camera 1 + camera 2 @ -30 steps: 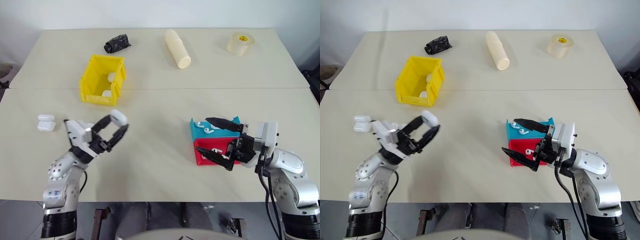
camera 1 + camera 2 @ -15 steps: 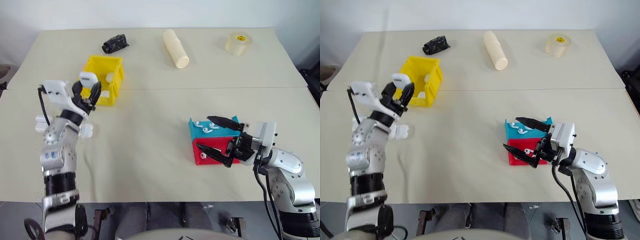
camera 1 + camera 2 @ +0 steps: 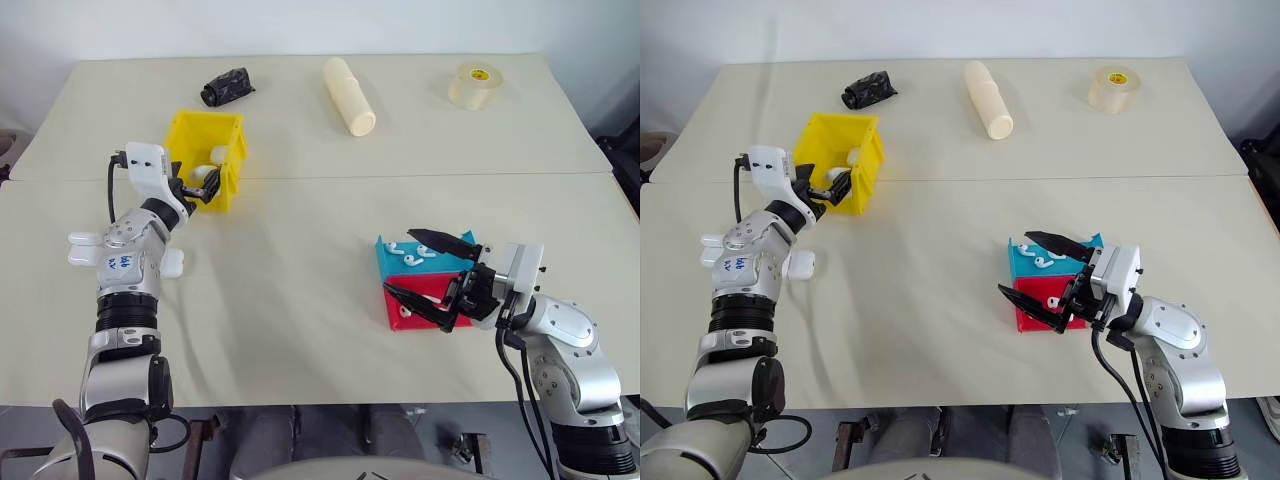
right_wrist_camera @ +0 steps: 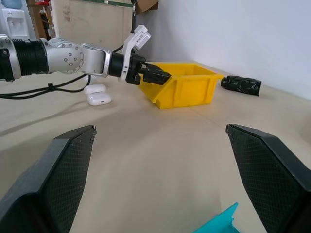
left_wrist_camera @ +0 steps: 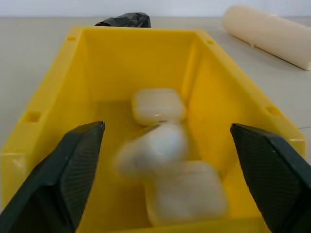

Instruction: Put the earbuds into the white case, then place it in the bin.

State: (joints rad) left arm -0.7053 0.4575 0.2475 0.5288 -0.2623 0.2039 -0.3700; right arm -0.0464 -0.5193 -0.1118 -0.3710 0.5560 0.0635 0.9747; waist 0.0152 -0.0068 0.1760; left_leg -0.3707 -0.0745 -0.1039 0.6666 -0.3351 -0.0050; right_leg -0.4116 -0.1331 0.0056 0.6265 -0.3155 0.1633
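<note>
My left gripper [image 3: 203, 186] reaches level over the cut-down front lip of the yellow bin [image 3: 233, 160], open. In the left wrist view a blurred white case [image 5: 155, 148] is loose between the spread fingers, inside the bin [image 5: 214, 92], over two other cases [image 5: 158, 106] lying on its floor. More white cases [image 3: 88, 248] lie on the table beside my left forearm. My right gripper [image 3: 440, 275] is open over the blue tray [image 3: 392, 268], with nothing between its fingers. Several earbuds [image 3: 406, 254] lie in that tray.
A red tray [image 3: 400, 308] adjoins the blue one. Along the far edge of the table are a black bundle [image 3: 226, 86], a cream cylinder [image 3: 350, 96] and a tape roll [image 3: 474, 85]. A seam [image 3: 400, 176] crosses the table under the bin.
My left arm carried the white case from just in front of the bin to over it, then opened; the case now sits loose in the bin. The right arm kept still.
</note>
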